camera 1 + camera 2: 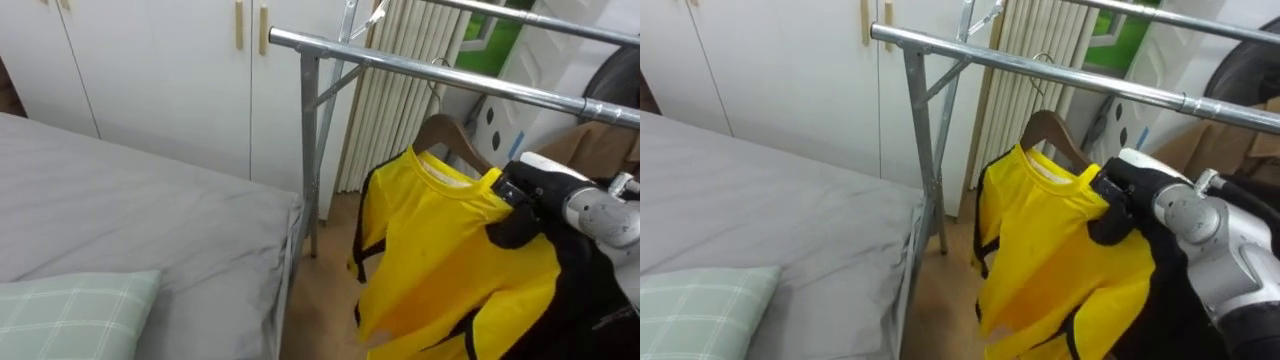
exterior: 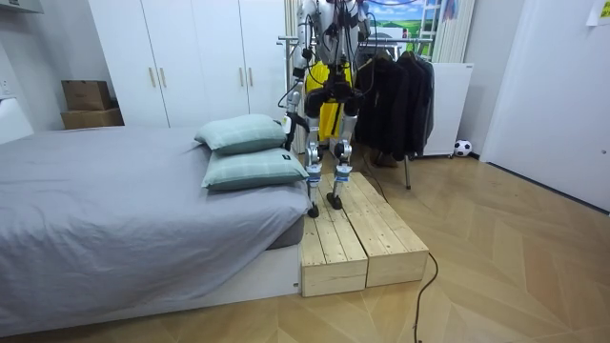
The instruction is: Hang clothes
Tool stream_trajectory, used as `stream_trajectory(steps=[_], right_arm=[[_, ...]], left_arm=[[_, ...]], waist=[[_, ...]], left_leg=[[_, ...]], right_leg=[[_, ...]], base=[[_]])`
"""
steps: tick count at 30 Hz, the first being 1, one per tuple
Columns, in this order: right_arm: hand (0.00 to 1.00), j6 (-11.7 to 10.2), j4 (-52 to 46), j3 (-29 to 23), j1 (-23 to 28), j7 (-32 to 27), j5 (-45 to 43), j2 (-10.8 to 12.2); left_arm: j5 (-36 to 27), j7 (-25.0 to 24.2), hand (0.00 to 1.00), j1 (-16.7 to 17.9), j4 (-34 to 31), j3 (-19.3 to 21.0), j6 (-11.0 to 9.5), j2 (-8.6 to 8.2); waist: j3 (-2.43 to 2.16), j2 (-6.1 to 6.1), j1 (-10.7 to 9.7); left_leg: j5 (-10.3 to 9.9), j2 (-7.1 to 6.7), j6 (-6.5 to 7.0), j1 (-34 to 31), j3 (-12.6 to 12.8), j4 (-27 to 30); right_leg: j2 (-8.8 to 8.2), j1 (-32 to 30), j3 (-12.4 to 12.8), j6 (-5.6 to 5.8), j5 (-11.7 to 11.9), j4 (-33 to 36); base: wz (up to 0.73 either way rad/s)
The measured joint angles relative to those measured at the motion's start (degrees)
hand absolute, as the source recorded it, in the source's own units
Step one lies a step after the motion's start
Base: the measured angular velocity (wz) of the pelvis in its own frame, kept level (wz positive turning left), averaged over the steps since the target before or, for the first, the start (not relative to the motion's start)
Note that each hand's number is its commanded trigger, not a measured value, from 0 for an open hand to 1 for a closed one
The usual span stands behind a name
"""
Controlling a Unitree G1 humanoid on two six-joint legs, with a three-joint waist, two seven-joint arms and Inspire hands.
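Well, the yellow shirt (image 1: 440, 250) drapes smooth on a curved wooden hanger (image 1: 447, 135) under the steel rail (image 1: 420, 68); at three o'clock the right hand (image 1: 527, 190) clasps its shoulder, fingers curled.

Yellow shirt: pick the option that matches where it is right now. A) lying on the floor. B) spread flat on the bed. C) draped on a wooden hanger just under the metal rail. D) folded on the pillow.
C: the yellow shirt hangs on the wooden hanger just below the metal rail, with the right robot hand gripping its shoulder.
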Motion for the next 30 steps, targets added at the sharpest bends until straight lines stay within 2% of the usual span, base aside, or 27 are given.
stream_trajectory(steps=[6,14,30], right_arm=[[1.0,-1.4,0.0,0.0,0.0,-5.7,-1.0,0.0],[1.0,-2.9,0.0,0.0,0.0,-10.3,-0.8,0.0],[1.0,-3.4,0.0,0.0,0.5,-12.4,0.2,0.0]], left_arm=[[0.0,0.1,0.0,0.0,0.0,-0.1,0.0,-0.04],[0.0,0.3,0.0,-0.1,0.0,-0.3,0.1,-0.94],[0.0,1.6,0.0,0.0,0.0,-0.4,0.1,-1.44]], waist=[[0.27,0.42,-0.5],[0.21,1.66,-0.9],[0.22,1.67,-1.8]], left_leg=[[0.0,0.06,0.0,-0.6,0.0,0.1],[0.0,0.1,0.0,-0.8,0.0,0.2],[0.0,0.08,-0.03,-1.0,0.1,0.3]], right_leg=[[-0.01,-0.7,-0.3,-0.18,-0.1,0.5],[-0.01,-0.9,-0.3,-0.3,-0.2,0.8],[0.01,-1.6,-0.2,-0.33,-0.3,1.4]], base=[[0.01],[0.0],[0.0]])
